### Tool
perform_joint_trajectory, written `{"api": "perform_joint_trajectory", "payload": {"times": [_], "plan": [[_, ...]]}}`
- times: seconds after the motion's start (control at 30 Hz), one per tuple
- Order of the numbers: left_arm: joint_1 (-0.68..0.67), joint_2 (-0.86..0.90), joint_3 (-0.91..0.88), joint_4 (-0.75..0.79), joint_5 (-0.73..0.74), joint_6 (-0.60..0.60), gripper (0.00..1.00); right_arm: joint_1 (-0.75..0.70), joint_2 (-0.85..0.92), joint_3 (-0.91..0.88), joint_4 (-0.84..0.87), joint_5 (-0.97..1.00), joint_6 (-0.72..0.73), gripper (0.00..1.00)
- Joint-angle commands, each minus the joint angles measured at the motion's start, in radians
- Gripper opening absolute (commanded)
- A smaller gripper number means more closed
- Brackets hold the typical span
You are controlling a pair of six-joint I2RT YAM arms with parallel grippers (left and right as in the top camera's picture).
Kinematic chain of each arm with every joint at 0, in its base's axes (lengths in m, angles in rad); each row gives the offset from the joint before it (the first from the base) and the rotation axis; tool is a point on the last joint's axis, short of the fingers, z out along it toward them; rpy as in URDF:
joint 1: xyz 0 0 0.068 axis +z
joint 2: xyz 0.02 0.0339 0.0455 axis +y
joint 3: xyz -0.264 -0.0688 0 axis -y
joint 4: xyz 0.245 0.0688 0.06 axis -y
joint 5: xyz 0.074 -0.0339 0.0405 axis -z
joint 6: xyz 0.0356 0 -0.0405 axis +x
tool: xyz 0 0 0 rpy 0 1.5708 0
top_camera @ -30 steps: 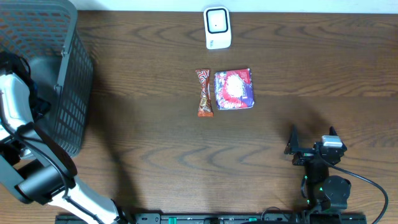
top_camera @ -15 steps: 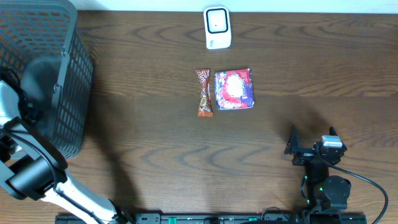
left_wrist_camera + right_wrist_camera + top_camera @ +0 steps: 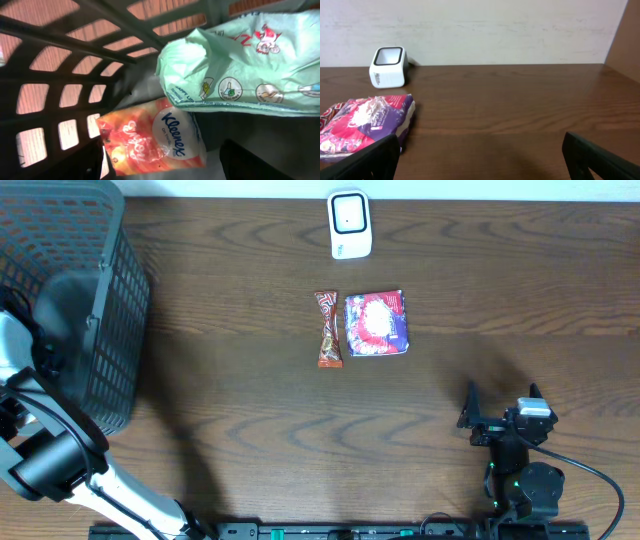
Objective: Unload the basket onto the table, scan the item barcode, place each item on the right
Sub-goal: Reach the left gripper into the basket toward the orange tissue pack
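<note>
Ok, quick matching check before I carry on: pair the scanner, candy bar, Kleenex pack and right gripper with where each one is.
Things:
1. scanner
2. candy bar
3. Kleenex pack
4. right gripper

Places:
A. inside the basket
B. open, at the near edge of the table
C. at the table's far edge
D. right beside the purple packet

Pairs: 1-C, 2-D, 3-A, 4-B.

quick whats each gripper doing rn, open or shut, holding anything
left gripper: open, straddling the kleenex pack in the basket, nothing held
right gripper: open, empty, over the table
</note>
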Motion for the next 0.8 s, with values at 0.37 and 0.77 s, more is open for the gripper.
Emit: {"api": "perform_joint_trajectory", "payload": {"times": [0.37, 0.77], "plan": [[0.001, 0.018, -0.070, 0.057, -0.006, -0.013, 0.71, 0.008, -0.005, -0.001, -0.004, -0.002, 0.010, 0.99], [0.001, 0.018, -0.136, 0.085, -0.006, -0.012, 0.47, 0.008, -0.005, -0.001, -0.004, -0.002, 0.010, 0.99]]}}
